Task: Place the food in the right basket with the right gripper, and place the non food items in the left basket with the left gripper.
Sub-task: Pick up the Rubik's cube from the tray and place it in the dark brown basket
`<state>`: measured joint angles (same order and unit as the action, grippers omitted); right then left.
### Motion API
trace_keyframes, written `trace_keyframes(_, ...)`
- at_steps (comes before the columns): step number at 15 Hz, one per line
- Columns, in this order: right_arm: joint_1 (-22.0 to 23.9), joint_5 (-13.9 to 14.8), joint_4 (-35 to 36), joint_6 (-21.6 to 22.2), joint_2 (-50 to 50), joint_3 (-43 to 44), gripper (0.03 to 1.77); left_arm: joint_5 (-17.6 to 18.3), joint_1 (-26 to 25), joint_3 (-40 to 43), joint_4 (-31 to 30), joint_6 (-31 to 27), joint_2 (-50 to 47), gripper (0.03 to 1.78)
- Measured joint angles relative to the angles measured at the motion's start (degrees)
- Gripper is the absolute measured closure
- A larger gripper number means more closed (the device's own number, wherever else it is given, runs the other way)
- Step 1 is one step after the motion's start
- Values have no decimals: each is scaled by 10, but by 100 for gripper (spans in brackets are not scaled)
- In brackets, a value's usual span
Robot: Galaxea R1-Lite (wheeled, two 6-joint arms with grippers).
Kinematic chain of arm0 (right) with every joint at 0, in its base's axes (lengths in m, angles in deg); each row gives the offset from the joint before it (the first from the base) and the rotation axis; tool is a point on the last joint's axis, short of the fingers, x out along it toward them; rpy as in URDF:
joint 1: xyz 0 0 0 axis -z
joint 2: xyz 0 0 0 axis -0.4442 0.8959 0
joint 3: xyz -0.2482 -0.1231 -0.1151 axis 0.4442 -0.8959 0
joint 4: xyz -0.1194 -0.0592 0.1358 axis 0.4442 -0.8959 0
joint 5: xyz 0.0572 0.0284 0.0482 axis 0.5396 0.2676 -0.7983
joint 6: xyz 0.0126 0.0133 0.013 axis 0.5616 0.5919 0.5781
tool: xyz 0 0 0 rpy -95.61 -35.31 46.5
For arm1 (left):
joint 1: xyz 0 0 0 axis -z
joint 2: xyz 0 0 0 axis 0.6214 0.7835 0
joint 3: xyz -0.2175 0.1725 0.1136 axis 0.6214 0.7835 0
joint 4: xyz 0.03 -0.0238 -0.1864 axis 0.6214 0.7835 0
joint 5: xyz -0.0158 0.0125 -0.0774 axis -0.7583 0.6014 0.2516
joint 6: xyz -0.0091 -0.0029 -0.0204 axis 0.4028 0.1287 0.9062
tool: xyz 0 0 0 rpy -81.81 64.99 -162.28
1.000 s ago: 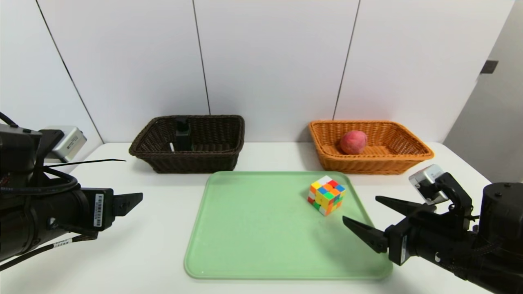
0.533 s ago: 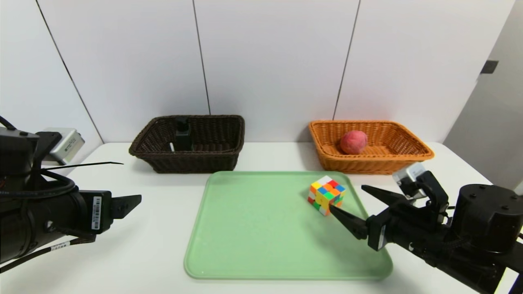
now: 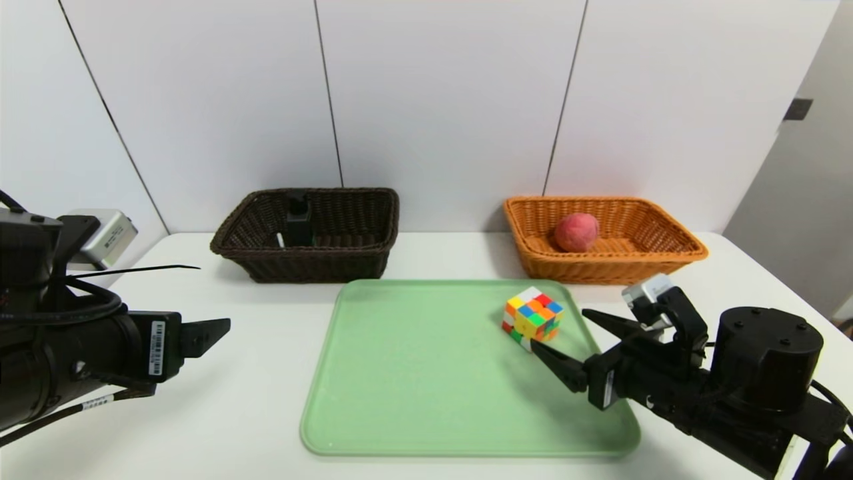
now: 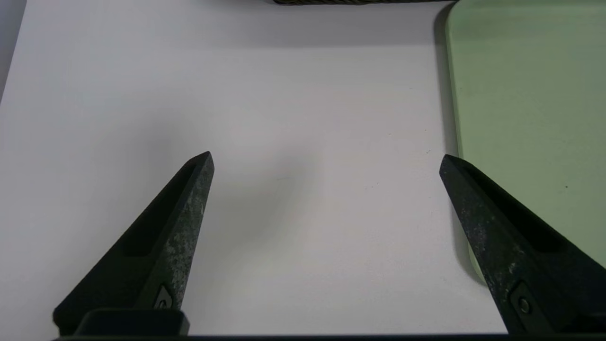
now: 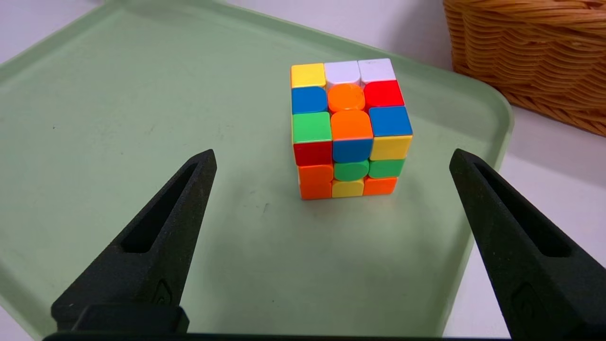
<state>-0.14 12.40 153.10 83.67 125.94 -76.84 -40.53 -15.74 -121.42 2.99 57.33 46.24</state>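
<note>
Two fingers of the right gripper (image 3: pixel 557 328) are standing apart, angling down toward the cube (image 3: pixel 532 319), which is sitting just ahead on the tray (image 3: pixel 426 400). Left gripper (image 4: pixel 326 161) is hanging well apart from it, fingers spread.

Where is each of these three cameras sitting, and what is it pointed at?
Head view: on the robot's head, facing forward and down at the green tray, dark basket and orange basket; both arms show.
Left wrist view: on the left arm, looking past its open claw at bare white table and the tray's edge.
Right wrist view: on the right arm, looking between its open claw's fingers at the puzzle cube.
All share the tray; head and right wrist views share the cube.
</note>
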Motion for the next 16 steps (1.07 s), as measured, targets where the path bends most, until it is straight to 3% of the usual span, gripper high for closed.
trace_keyframes(4, 1, 1, 61, -2, 42, 0, 10, 0, 0, 0, 0, 0, 1, 12)
trace_keyframes(16, 14, -3, 62, 0, 108, 48, 10, 0, 0, 2, 0, 0, 3, 12)
